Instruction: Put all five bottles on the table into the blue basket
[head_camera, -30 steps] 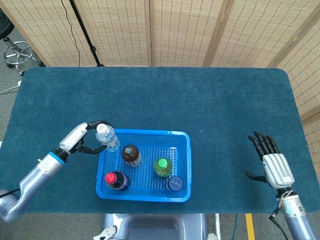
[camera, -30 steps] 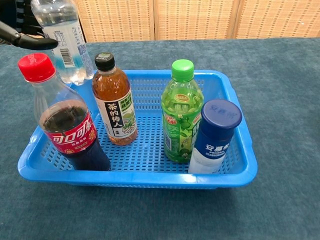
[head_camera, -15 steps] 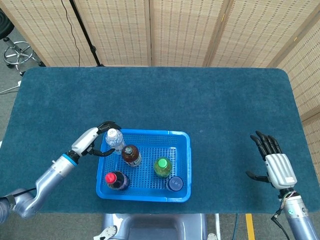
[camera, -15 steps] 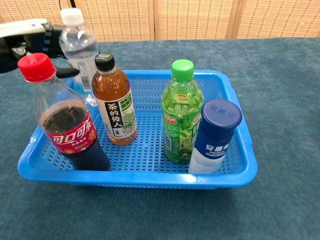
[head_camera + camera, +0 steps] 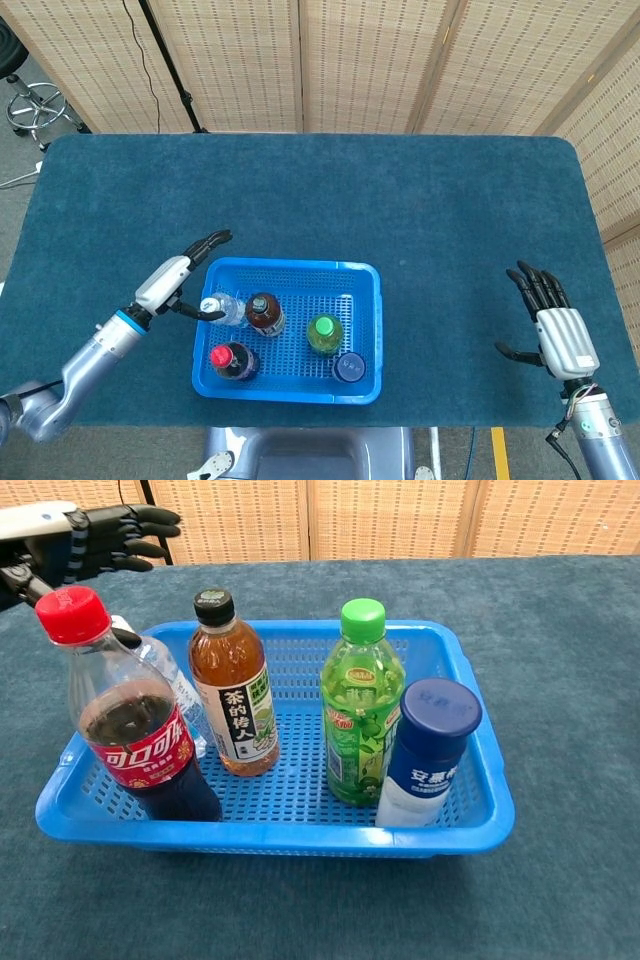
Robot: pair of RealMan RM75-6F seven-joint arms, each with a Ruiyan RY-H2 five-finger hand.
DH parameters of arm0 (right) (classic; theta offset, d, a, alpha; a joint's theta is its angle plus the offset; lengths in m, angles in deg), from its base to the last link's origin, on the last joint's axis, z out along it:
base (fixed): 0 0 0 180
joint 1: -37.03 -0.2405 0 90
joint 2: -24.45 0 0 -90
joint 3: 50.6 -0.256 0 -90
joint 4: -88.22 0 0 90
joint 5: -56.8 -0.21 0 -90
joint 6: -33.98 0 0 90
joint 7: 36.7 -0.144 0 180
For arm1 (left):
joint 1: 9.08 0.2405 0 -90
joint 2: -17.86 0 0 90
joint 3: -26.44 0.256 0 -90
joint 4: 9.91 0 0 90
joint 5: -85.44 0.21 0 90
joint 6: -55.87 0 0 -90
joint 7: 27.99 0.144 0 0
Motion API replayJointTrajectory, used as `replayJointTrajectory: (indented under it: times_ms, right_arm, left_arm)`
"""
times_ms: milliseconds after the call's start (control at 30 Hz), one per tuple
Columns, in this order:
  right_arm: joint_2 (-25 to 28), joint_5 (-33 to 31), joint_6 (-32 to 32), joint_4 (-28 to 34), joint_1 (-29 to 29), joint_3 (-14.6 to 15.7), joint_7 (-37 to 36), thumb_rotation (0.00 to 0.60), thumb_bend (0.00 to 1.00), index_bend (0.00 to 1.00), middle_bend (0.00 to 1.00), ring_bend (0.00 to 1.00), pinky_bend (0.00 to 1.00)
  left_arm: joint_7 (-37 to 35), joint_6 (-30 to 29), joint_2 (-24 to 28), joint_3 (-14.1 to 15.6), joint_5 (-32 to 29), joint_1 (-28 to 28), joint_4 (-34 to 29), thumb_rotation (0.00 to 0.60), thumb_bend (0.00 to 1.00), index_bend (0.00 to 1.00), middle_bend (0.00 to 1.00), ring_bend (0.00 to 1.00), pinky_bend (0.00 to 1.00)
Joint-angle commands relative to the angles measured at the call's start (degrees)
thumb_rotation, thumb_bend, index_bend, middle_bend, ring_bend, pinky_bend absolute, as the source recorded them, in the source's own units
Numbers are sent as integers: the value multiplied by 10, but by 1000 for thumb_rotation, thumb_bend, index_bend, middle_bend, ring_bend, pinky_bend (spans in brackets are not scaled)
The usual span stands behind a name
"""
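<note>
Robot lab or data-collection room, not a home. Table point(image 5: 400, 190) covered in dark teal felt-like cloth, set up as a staged work surface. Behind it woven folding screen panels point(image 5: 370, 60) form a backdrop that closes off the area. Grey floor at upper left with a wheeled stool point(image 5: 35, 105) and a black stand pole point(image 5: 170, 65) with a cable point(image 5: 135, 45) running alongside it. Yellow floor marking point(image 5: 497, 452) at the bottom edge.
</note>
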Motion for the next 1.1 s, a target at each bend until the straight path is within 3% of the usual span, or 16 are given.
replayJointTrajectory:
  times_ms: [33, 100, 167, 367, 500, 600, 700, 900, 1100]
  right_arm:
    - [2, 4, -3, 4, 2, 1, 1, 600, 0, 0, 0, 0, 0]
    - [6, 8, -7, 8, 4, 3, 0, 600, 0, 0, 0, 0, 0]
    - [11, 13, -10, 12, 6, 5, 1, 600, 0, 0, 0, 0, 0]
    - [17, 17, -30, 23, 17, 6, 41, 600, 0, 0, 0, 0, 0]
    - [19, 22, -48, 47, 27, 7, 34, 600, 0, 0, 0, 0, 0]
    - [21, 15, -55, 53, 40, 12, 83, 600, 0, 0, 0, 0, 0]
    - [23, 1, -54, 61, 50, 17, 133, 600, 0, 0, 0, 0, 0]
    - [40, -10, -27, 71, 47, 24, 204, 600, 0, 0, 0, 0, 0]
    - [50, -9, -23, 74, 50, 29, 225, 600, 0, 0, 0, 0, 0]
  left_arm:
    - [11, -20, 15, 1, -4, 14, -8, 600, 91, 0, 0, 0, 0]
    - [40, -42, 24, -4, -21, 30, -13, 600, 91, 0, 0, 0, 0]
    - [112, -84, 41, -9, -60, 68, -12, 600, 90, 0, 0, 0, 0]
    - [327, -135, 108, 15, -171, 153, -107, 600, 63, 0, 0, 0, 0]
    - [360, -165, 133, 34, -200, 201, -144, 600, 63, 0, 0, 0, 0]
    - [406, -206, 139, 55, -214, 243, -148, 600, 62, 0, 0, 0, 0]
    - [407, -225, 137, 64, -215, 268, -150, 600, 62, 0, 0, 0, 0]
    - [392, -264, 136, 67, -183, 303, -112, 600, 63, 0, 0, 0, 0]
    - [378, -275, 126, 61, -155, 317, -79, 600, 63, 0, 0, 0, 0]
